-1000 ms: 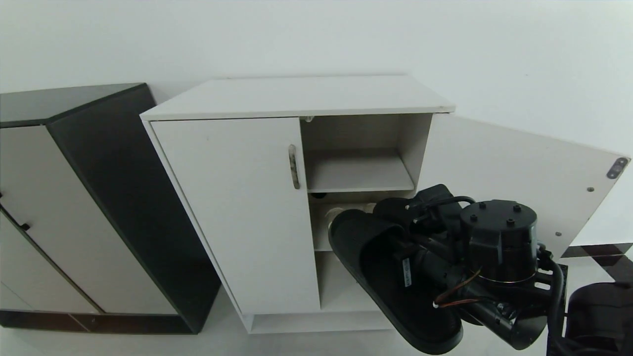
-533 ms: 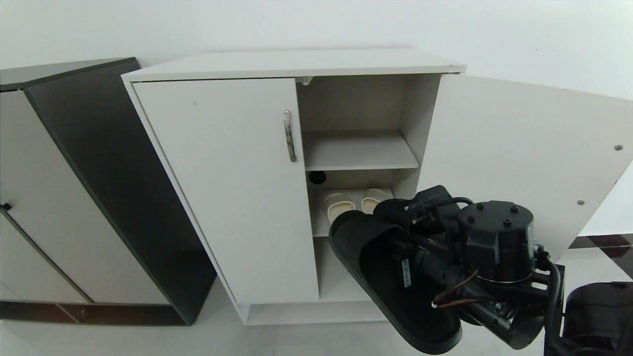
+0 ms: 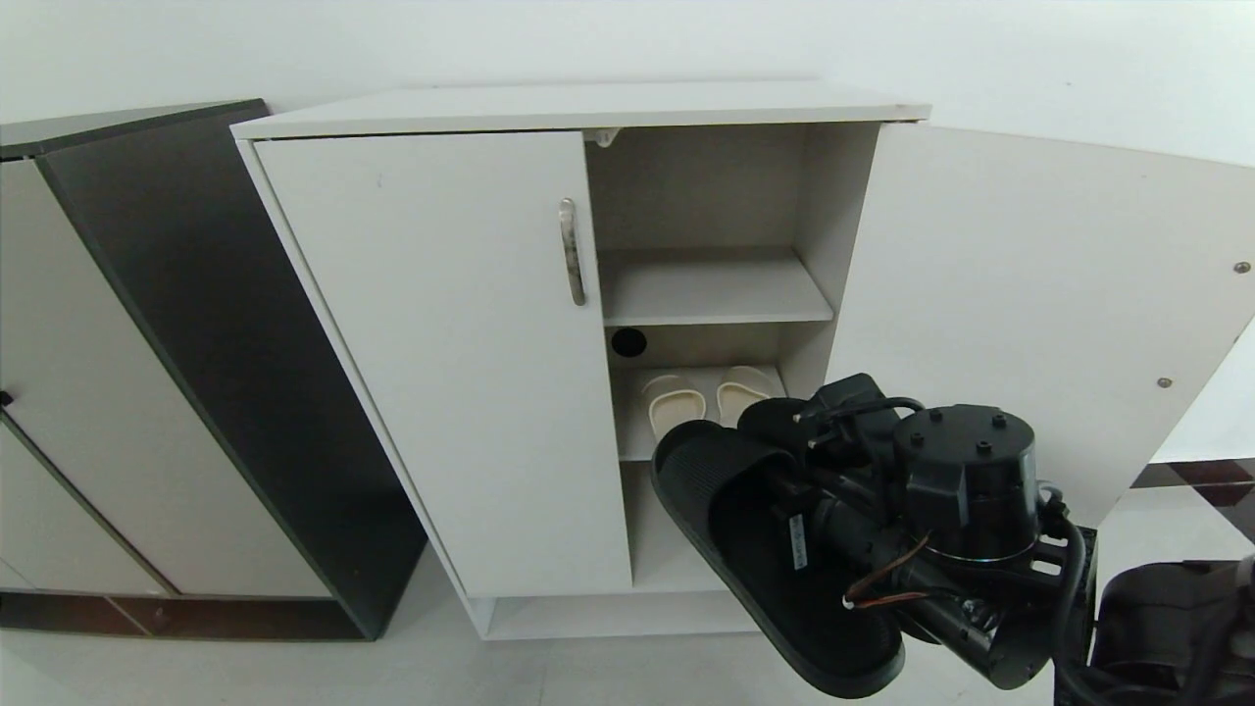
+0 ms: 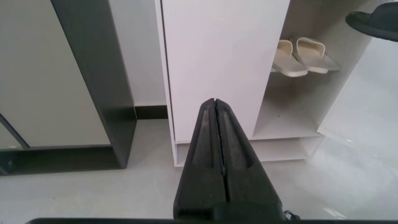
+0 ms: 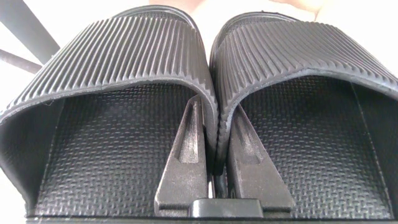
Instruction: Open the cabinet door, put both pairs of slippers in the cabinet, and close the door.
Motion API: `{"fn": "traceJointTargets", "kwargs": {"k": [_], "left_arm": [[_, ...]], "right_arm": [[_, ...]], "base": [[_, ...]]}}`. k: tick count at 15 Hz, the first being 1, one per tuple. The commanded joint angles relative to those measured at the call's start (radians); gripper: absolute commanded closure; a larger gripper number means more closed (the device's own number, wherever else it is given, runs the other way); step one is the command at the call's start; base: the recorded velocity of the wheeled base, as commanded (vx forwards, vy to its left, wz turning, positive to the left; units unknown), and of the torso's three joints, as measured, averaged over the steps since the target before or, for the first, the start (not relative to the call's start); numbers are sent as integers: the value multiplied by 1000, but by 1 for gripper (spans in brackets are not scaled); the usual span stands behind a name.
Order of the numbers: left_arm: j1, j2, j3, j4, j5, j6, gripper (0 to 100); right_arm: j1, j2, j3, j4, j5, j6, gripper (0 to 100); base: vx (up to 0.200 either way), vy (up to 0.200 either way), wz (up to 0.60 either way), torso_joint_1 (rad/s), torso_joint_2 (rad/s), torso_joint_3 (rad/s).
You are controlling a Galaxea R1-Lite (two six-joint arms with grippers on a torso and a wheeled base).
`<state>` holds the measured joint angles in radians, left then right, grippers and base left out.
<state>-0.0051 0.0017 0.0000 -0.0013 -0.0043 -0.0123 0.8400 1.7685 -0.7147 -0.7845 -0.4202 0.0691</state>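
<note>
The white cabinet [image 3: 578, 103] stands with its right door [image 3: 1029, 294] swung wide and its left door [image 3: 441, 353] closed. A cream pair of slippers [image 3: 701, 397] [image 4: 306, 56] lies on the middle shelf. My right gripper [image 5: 214, 155] is shut on the black pair of slippers [image 3: 775, 559] [image 5: 205, 81], pinching the two inner strap edges together. In the head view the black pair hangs in front of the open right side, below the middle shelf level. My left gripper [image 4: 216, 109] is shut and holds nothing, low before the closed left door.
A dark cabinet [image 3: 225, 353] with pale doors stands a little apart from the white cabinet's left side. The top shelf [image 3: 711, 289] and bottom compartment [image 3: 677, 569] hold nothing. Pale floor [image 4: 93, 193] lies in front. The open door blocks the space to the right.
The head view has shifted, so the cabinet sits higher and larger in the picture and the cream slippers show more. The right gripper keeps the black pair in the same hold.
</note>
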Motion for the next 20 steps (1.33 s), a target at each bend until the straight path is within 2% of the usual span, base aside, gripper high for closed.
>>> {"fn": "traceJointTargets", "kwargs": {"k": [1,5,8,10,11,15,17,20], "left_arm": [[1,0,0,0,0,0,100],[1,0,0,0,0,-6,100],[1,0,0,0,0,-5,100],[1,0,0,0,0,-5,100],[1,1,0,0,0,-5,100],[1,0,0,0,-2,-5,100],[1,0,0,0,-2,-3,100],[1,0,0,0,0,-3,100]], "right_arm": [[-2,6,0,-6,0,0,100],[-2,31,-9,-29,-6,-25,100],[-1,120,-83,-25,-146,-17,100],[22,150,-137,-21,-170,-15,100],[31,150,-173,16,-180,-14,100],[45,149,-381,226,-330,92,100],[62,103,-394,251,-376,89,100],[96,69,-397,248,-390,86,100]], "base": [[0,0,0,0,0,0],[0,0,0,0,0,0],[0,0,0,0,0,0],[0,0,0,0,0,0],[0,0,0,0,0,0],[0,0,0,0,0,0],[0,0,0,0,0,0],[0,0,0,0,0,0]]}}
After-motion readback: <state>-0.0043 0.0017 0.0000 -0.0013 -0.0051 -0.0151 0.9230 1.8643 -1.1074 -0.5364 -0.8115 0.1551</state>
